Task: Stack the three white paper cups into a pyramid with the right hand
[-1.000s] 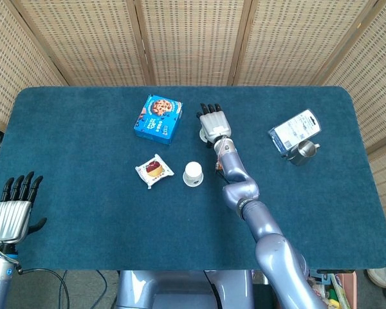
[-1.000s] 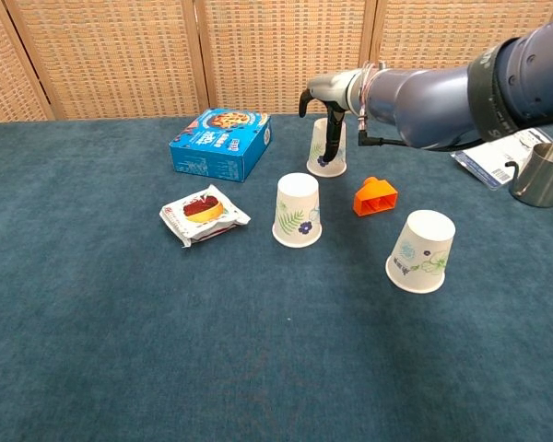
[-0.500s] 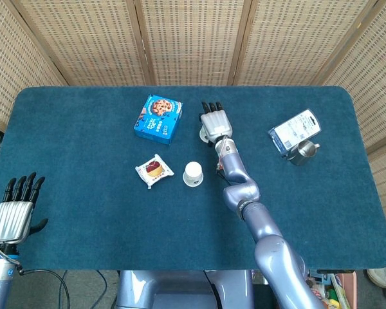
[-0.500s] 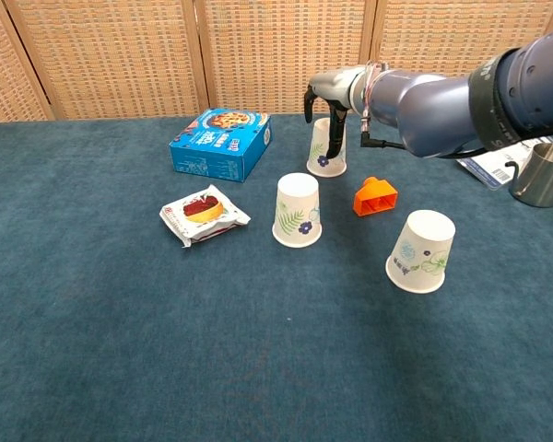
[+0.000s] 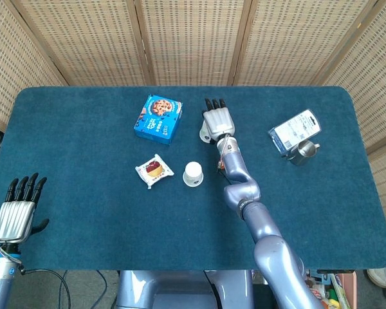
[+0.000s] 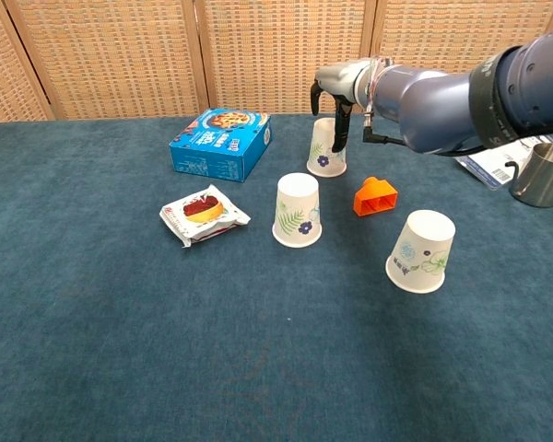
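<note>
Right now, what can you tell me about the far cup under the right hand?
The far cup is white paper with a blue and green flower print, standing upside down on the blue table. It sits right of the blue box and behind the orange piece. The right hand hangs over it, dark fingers down its front. Whether they grip it is unclear.

Right hand point(image 6: 339, 97) farther back, higher.
</note>
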{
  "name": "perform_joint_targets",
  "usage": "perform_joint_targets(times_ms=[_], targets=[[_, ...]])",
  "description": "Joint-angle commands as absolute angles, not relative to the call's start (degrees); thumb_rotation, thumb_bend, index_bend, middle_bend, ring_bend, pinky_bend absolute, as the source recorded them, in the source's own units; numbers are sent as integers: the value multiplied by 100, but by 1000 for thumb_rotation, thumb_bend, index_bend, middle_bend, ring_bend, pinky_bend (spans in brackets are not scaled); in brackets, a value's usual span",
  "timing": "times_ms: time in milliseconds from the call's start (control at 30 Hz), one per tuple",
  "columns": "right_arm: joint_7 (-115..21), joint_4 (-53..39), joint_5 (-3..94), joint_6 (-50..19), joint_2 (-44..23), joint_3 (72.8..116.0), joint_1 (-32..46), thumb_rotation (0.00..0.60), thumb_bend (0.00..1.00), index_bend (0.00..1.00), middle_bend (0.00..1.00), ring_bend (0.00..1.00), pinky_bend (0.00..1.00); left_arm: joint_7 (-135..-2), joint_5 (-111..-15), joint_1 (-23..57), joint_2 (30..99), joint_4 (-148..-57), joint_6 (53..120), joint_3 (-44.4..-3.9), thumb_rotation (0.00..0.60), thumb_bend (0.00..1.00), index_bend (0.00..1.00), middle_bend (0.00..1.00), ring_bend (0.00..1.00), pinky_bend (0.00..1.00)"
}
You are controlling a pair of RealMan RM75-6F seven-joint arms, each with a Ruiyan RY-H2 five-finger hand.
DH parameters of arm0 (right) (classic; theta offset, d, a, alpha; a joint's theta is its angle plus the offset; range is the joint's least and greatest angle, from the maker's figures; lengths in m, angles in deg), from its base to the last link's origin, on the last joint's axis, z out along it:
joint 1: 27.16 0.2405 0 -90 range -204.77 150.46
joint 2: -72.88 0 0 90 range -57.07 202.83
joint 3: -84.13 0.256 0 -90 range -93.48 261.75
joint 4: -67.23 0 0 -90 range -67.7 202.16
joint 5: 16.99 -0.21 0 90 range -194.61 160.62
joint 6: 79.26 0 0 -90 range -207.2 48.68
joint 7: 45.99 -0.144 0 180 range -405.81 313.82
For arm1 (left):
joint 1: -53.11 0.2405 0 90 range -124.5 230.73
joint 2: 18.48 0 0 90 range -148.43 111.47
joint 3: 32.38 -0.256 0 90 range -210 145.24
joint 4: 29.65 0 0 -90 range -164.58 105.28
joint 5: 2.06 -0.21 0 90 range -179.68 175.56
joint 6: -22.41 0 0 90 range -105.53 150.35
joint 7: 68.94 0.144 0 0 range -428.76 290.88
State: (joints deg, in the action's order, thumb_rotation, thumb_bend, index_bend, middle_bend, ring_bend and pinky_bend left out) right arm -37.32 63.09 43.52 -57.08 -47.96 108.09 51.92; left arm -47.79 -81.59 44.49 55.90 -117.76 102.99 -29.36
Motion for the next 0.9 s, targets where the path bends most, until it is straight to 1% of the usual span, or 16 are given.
perform_joint_targets(times_ms=[33,633,667,800,900], targets=[[-3664,6312,4312,-5685,-4792,10865,5195,600,59,270,0,0,0,-4772,-8152,4442,5595,-11768,10286,-2940,600,198,0,0,0,0],[-3409,6357,4253,-5832,-4782,10994,5081,600,59,269,0,0,0,-4633,-8175,4408,5647,-11763,10237,-2996,600,199,0,0,0,0],[-3402,6360,4263,-5833,-4781,10986,5069,600,59,286,0,0,0,-4626,-8180,4407,5651,-11767,10234,-3002,600,199,0,0,0,0],[-3473,6333,4267,-5743,-4774,10999,5006,600,59,464,5,0,0,-4606,-8181,4400,5666,-11773,10218,-3014,600,199,0,0,0,0],[-3563,6297,4316,-5630,-4752,10969,4957,600,59,539,52,0,0,-4594,-8188,4393,5674,-11783,10209,-3021,600,199,0,0,0,0]])
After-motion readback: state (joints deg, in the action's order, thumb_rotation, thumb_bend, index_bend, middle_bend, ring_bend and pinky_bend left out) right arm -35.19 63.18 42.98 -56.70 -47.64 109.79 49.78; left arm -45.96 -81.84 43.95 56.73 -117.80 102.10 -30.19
